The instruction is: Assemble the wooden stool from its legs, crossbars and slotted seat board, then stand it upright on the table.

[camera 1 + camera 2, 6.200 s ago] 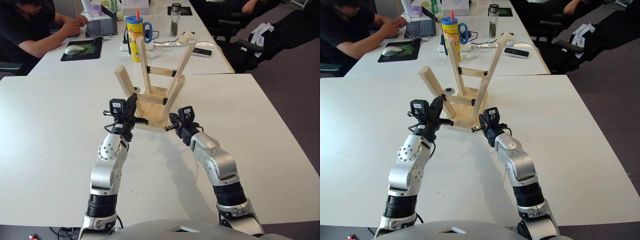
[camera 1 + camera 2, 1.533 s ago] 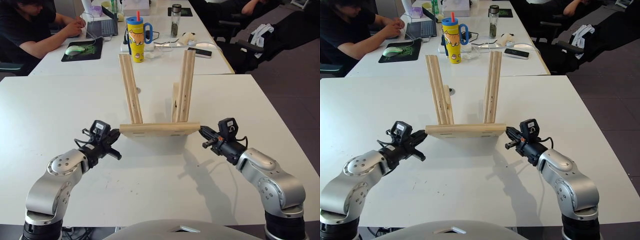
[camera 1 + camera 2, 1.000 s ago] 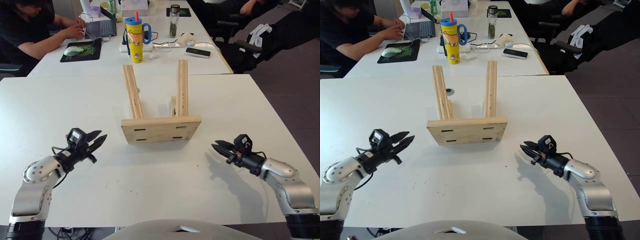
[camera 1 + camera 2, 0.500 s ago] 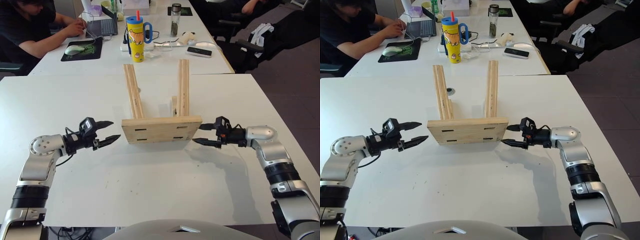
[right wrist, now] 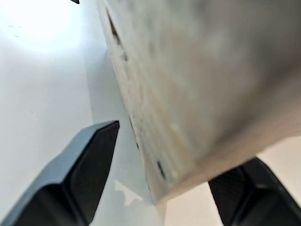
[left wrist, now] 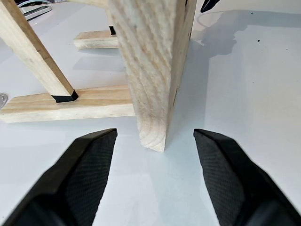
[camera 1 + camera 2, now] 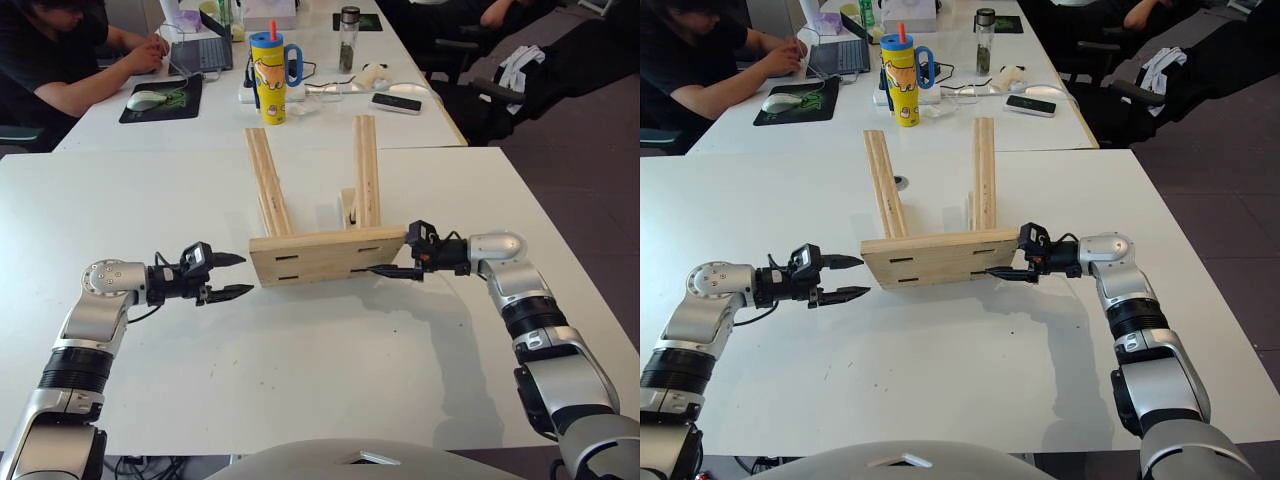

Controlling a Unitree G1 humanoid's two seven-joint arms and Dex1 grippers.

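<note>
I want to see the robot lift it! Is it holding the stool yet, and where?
Not gripped yet. The left gripper is open, just short of the seat board's left end; the right gripper straddles its right end, open.

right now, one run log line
stool: on side on table | left end effector: open, short of seat board | right end effector: open, straddling seat board

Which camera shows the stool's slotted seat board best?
The left eye view: the whole seat board faces the camera, slots visible; the right eye view matches. The left wrist view catches its end grain edge-on; the right wrist view, a blurred close-up.
</note>
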